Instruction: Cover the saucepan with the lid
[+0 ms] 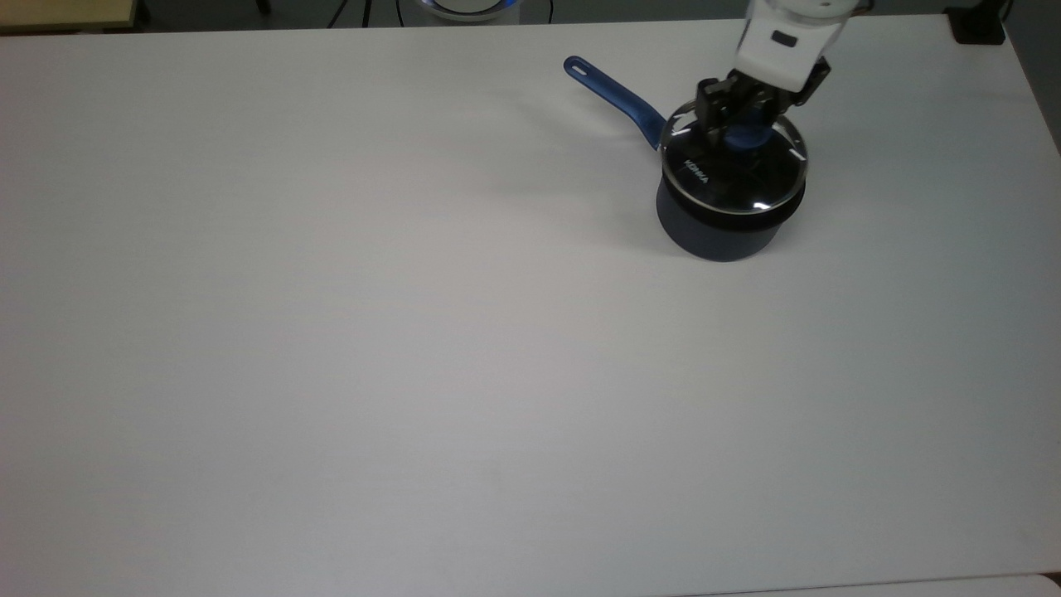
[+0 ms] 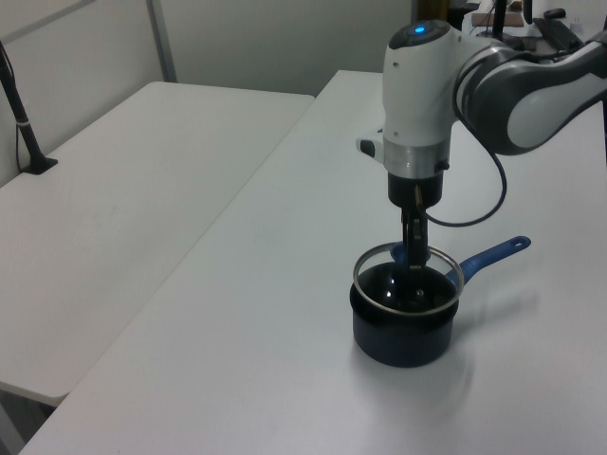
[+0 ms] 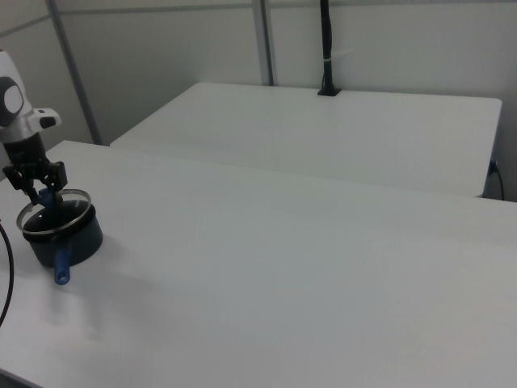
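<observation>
Across the top view stretches a white table (image 1: 414,332), with a second white table (image 2: 123,180) beside it at the left view's left. Toward the top view's far right stands the saucepan (image 1: 719,228), dark navy, its long blue handle (image 1: 615,93) pointing to the top view's upper left. Over its mouth sits the lid (image 1: 729,178), glass with a thin metal rim, slightly tilted in the left view, so whether it rests fully on the pan's edge cannot be told. From above, the gripper (image 1: 740,124) reaches straight down, its fingers closed on the lid's blue knob (image 1: 748,135).
</observation>
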Controlling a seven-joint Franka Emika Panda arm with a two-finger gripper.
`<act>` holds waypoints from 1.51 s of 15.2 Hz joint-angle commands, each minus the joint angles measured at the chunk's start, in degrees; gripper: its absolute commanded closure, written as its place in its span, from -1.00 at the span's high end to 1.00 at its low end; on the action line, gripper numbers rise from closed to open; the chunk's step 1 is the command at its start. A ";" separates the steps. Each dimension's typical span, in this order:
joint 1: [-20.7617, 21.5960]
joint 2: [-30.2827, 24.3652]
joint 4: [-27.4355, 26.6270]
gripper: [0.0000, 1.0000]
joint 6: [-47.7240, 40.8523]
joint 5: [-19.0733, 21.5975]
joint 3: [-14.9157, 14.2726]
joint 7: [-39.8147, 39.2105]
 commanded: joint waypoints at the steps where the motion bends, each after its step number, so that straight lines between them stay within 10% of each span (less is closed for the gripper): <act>1: 1.57 1.65 0.81 -0.05 2.02 -0.65 -1.00 2.03; 7: 1.13 1.74 0.81 0.07 3.34 -0.74 -1.00 2.03; 9: 1.13 1.83 0.72 0.99 3.17 -0.66 -1.00 2.03; 16: -2.11 -1.94 0.72 1.00 -1.83 -0.92 -2.93 1.50; 23: -19.33 -10.64 -0.59 1.00 -10.89 -4.87 -3.11 -0.51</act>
